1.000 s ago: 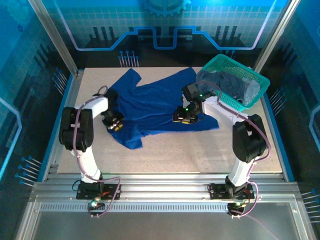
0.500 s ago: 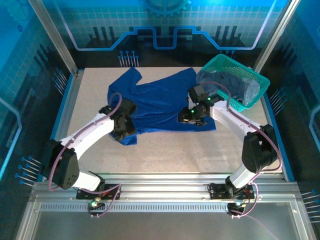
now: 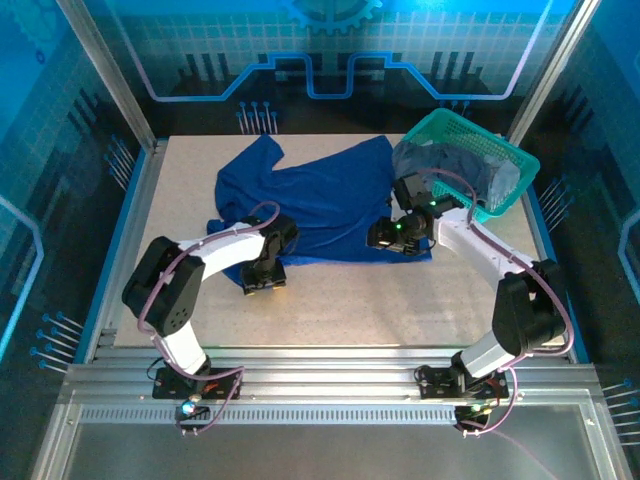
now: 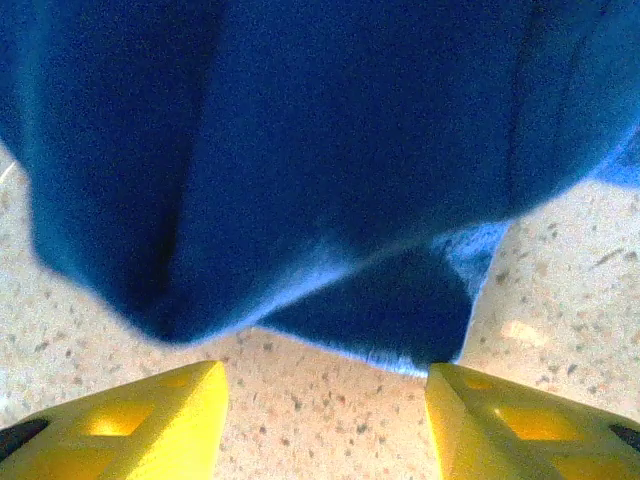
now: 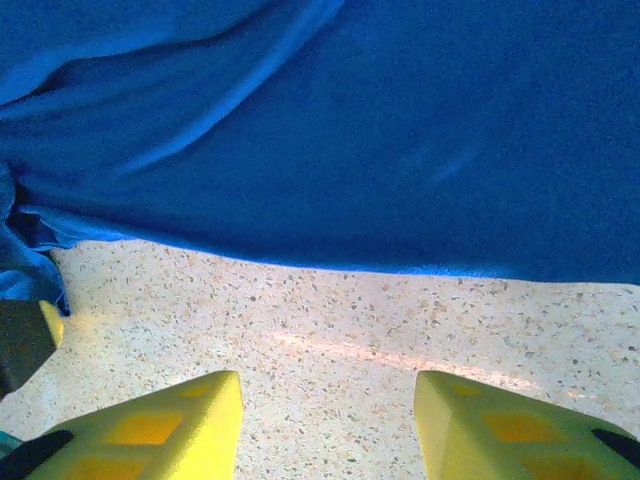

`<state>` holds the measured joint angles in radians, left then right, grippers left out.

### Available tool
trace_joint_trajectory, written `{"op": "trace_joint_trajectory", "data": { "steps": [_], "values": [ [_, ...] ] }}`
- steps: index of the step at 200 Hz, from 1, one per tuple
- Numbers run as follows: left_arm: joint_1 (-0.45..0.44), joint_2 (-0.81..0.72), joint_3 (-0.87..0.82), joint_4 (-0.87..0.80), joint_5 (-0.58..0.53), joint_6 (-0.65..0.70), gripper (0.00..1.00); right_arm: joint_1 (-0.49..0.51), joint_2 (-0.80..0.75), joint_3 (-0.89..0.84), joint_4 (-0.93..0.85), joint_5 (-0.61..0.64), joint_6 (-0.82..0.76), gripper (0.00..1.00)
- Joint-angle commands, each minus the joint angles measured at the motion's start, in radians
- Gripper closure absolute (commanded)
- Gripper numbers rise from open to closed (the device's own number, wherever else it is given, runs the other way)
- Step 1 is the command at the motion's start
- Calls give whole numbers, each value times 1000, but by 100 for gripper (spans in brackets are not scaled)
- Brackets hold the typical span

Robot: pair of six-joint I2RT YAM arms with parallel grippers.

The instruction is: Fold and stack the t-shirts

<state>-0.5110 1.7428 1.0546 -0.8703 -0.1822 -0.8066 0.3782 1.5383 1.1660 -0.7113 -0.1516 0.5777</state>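
Now you see the royal blue cloth t-shirt (image 3: 320, 205) lying on the speckled table (image 3: 400, 300), toward the far side. Your left gripper (image 4: 325, 390) and right gripper (image 5: 328, 395) stand spread, empty, at its near edge.

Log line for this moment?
blue t-shirt: unfolded on table | left gripper: open, empty, at shirt edge | right gripper: open, empty, at shirt edge

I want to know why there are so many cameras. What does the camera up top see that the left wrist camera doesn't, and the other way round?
From above: the whole blue shirt spread out, a teal basket of grey clothes beside it, the left arm and right arm. Left wrist close-up: yellow fingers, open with nothing between, just short of the shirt's edge. Both: the blue shirt on the speckled table.
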Motion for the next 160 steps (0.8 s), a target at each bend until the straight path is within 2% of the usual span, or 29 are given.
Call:
{"op": "trace_joint_trajectory", "data": {
  "steps": [1,29,44,103,123,160],
  "values": [
    [-10,7,42,43,-26,42,43,-15,-27,-13,6,-28,-11,49],
    [-14,33,15,72,-29,58,44,-14,-24,-20,10,-33,-10,49],
    [-14,49,-9,106,-39,75,48,-16,-20,-22,13,-39,-7,49],
    [-14,73,-57,118,-82,75,85,-20,-16,-20,12,-18,-2,49],
    [-12,17,-78,83,-118,70,100,-31,-25,-34,6,18,12,50],
    [-11,-207,-95,-75,-230,19,100,-104,-36,-77,-50,163,90,51]
  ]
}}
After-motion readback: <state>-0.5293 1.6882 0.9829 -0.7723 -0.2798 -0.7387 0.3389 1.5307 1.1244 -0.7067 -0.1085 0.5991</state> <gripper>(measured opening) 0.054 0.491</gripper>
